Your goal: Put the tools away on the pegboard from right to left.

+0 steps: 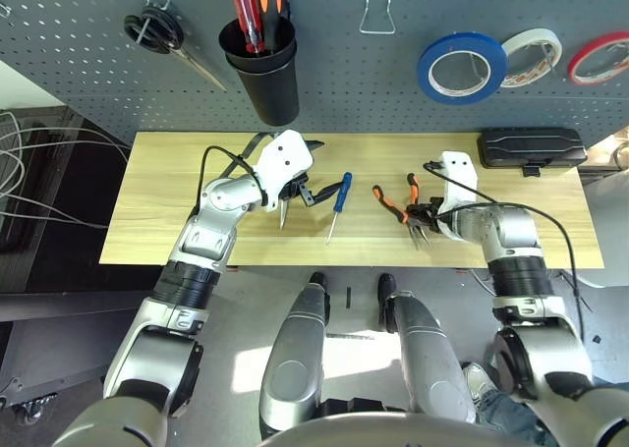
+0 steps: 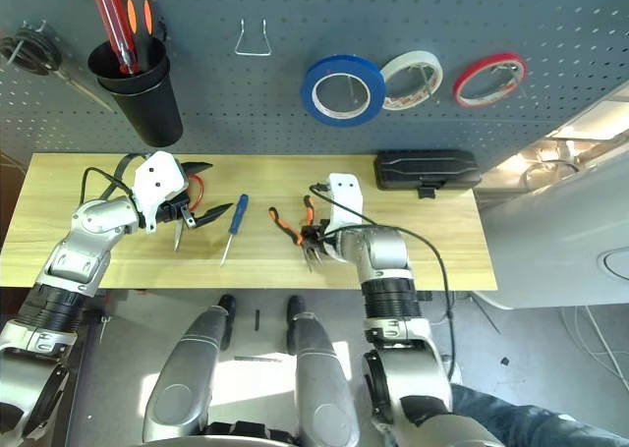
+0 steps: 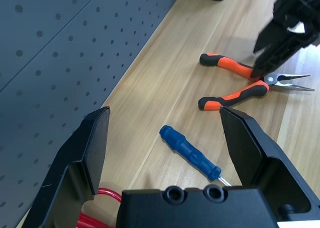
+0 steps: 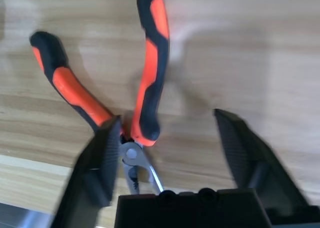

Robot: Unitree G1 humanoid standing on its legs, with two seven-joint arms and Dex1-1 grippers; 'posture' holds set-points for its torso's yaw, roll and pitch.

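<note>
Right wrist view | pliers [image 4: 145, 82]: orange-black handles splayed | right end effector [image 4: 170, 153]: fingers apart

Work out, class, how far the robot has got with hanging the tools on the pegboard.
Done: the blue tape roll hangs on the pegboard. In hand: the open right gripper hovers over the pliers, which lie on the table. Left: the blue screwdriver lies on the table, and red handles show by the open left gripper.
</note>
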